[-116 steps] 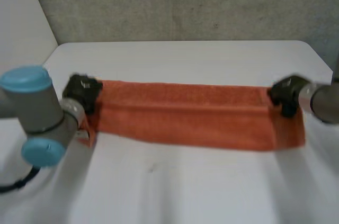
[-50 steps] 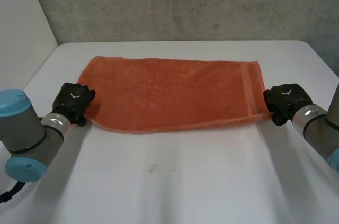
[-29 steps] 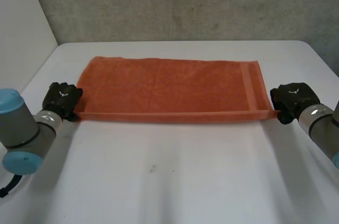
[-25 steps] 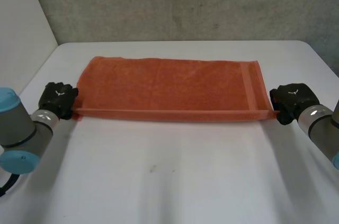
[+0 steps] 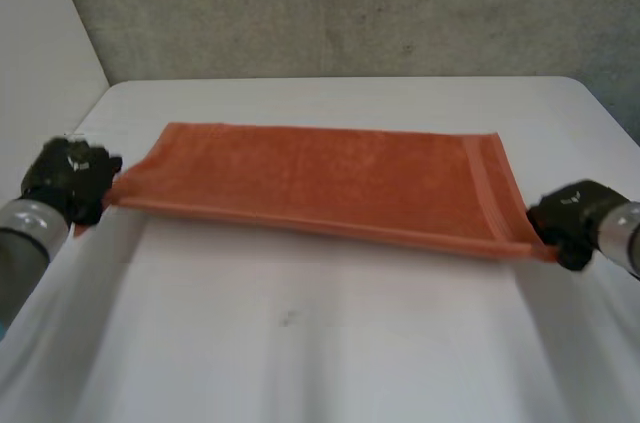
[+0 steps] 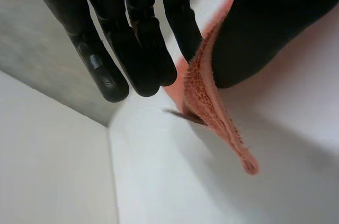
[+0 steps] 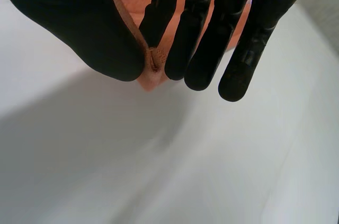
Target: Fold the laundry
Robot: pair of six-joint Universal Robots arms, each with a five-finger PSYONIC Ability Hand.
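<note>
While scanning from the front, starts on bare white table [image 5: 300,353] along the near side. Then up to the left hand [image 5: 68,181], just off the cloth's left end: grips the near left corner of the orange towel [image 5: 320,183]. Seen from that wrist, clamps the fuzzy edge between the thumb and the closest finger, with the other fingers [image 6: 132,49] hanging straight and free just beside the cloth; leaves a short tail of corner poking out past the pinch. Over at the right hand [image 5: 575,221], off the opposite end: same story, nips the near right corner between thumb and one finger, with the remaining fingers [image 7: 251,44] extended alongside, clear of the fabric. Between both hands, draws the near edge into a straight line, right end closer to the front, throwing shadow on the tabletop beneath. Farther back, spreads smooth toward the far edge, with a woven band [image 5: 487,188] crossing near the right end. Beyond that, more table, then a grey wall [image 5: 350,3].
</note>
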